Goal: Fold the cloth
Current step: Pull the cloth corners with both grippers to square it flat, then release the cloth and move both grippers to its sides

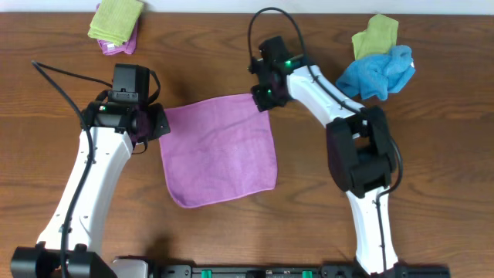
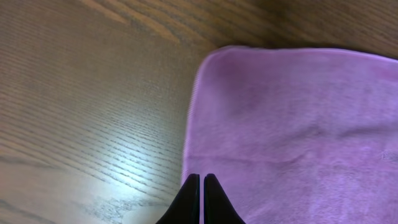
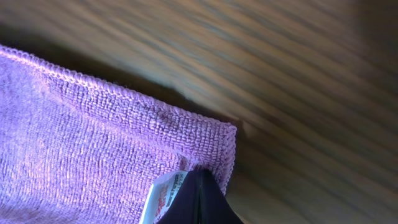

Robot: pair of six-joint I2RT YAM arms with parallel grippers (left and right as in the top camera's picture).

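The mauve-purple cloth (image 1: 220, 150) lies spread flat on the wooden table between my two arms. My left gripper (image 1: 160, 123) is at its far left corner. In the left wrist view the fingers (image 2: 202, 177) are pressed together right at the cloth's (image 2: 298, 124) left edge, held above it. My right gripper (image 1: 264, 99) is at the far right corner. In the right wrist view the fingers (image 3: 199, 173) are shut on that corner of the cloth (image 3: 93, 137), beside the small white tag (image 3: 166, 193).
A yellow-green cloth (image 1: 116, 19) lies on a small purple one (image 1: 120, 45) at the back left. A bright blue cloth (image 1: 378, 73) and another yellow-green cloth (image 1: 376, 35) lie at the back right, near the right arm.
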